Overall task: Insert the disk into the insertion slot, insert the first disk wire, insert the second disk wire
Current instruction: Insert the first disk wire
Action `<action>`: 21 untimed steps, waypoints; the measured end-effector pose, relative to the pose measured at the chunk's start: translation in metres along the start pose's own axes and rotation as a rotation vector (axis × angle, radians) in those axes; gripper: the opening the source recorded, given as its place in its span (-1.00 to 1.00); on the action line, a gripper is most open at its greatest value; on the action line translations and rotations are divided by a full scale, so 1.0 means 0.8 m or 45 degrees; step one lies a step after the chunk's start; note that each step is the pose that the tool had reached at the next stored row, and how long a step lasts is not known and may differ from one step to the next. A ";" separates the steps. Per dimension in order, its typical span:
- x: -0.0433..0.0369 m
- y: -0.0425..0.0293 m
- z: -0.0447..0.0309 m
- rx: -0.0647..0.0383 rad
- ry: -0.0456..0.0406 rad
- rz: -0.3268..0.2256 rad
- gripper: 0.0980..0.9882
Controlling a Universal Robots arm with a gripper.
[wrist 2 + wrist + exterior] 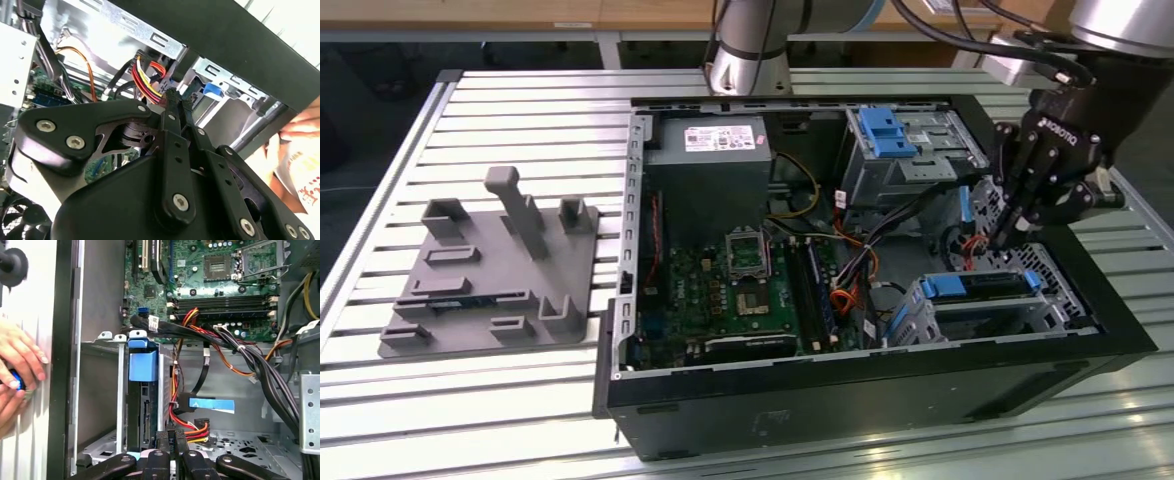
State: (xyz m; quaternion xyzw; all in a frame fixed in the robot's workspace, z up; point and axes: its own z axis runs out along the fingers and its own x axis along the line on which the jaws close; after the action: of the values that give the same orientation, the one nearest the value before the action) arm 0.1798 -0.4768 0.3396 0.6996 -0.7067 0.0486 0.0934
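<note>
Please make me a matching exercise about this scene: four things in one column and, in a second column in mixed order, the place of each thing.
Things
1. the disk
2. the gripper
3. the grey fixture plate
4. the person's hand

Places
A. on the slatted table, at the exterior view's left of the case
B. outside the case, beside its black wall
C. seated in the insertion slot
D. inside the case, close to the red and yellow wires

Pairs: 1-C, 2-D, 3-A, 4-B
</note>
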 end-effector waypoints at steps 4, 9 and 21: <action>0.006 -0.0001 0.0013 0.000 -0.062 -0.004 -0.84; 0.016 0.0013 0.0030 0.000 -0.108 -0.007 -0.84; 0.035 0.0063 0.0018 0.019 -0.208 -0.010 -0.84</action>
State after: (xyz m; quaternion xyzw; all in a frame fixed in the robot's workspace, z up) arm 0.1746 -0.5047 0.3442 0.7048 -0.7087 -0.0039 0.0304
